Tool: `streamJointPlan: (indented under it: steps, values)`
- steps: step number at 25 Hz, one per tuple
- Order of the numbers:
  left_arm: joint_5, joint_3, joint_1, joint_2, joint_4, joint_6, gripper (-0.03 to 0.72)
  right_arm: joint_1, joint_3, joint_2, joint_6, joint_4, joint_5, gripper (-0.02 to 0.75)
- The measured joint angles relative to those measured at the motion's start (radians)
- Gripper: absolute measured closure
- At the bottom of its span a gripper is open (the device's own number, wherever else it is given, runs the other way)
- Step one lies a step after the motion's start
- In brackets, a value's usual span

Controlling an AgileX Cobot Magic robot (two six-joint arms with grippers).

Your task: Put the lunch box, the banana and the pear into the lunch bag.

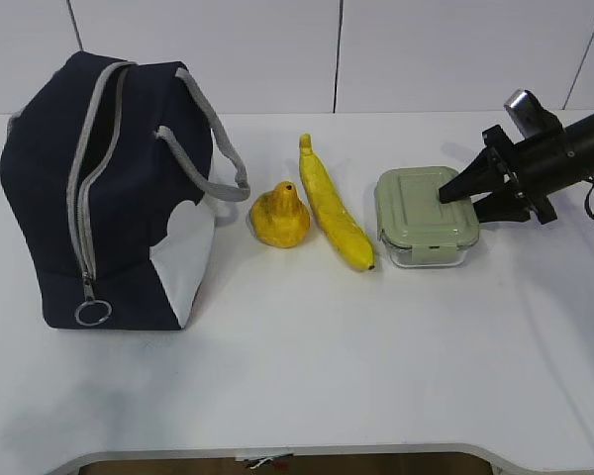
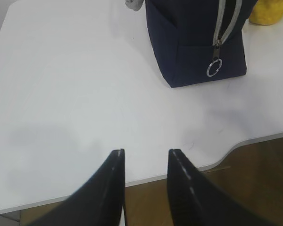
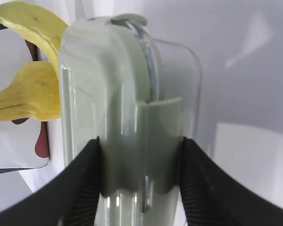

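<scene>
The navy lunch bag (image 1: 109, 198) stands at the left, its grey zipper parted and the ring pull (image 1: 91, 313) low on the front. To its right lie the pear (image 1: 280, 218) and the banana (image 1: 335, 208). The lunch box (image 1: 416, 213), clear with a sage-green lid, sits right of the banana. My right gripper (image 1: 460, 203) reaches in from the right. In the right wrist view the right gripper (image 3: 140, 141) presses on the lunch box (image 3: 122, 94), both jaws at one side of the box. My left gripper (image 2: 145, 151) hangs open and empty over the table's front edge, short of the bag (image 2: 193, 42).
The white table (image 1: 327, 376) runs to a rounded front edge with brown floor below it. A white panelled wall stands behind. In the right wrist view the banana (image 3: 33, 23) and pear (image 3: 30, 94) lie just beyond the box.
</scene>
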Motion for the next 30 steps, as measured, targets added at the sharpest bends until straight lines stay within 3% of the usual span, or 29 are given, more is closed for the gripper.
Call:
streamJointPlan:
  steps: [22,30]
  values:
    - [0.0,-0.019,0.0,0.012,-0.006,0.0,0.449,0.002,0.006,-0.153,0.09,-0.023,-0.025,0.368]
    - [-0.03,-0.146,0.0,0.292,-0.144,0.0,0.448,0.064,0.006,-0.266,0.104,0.0,-0.022,0.368]
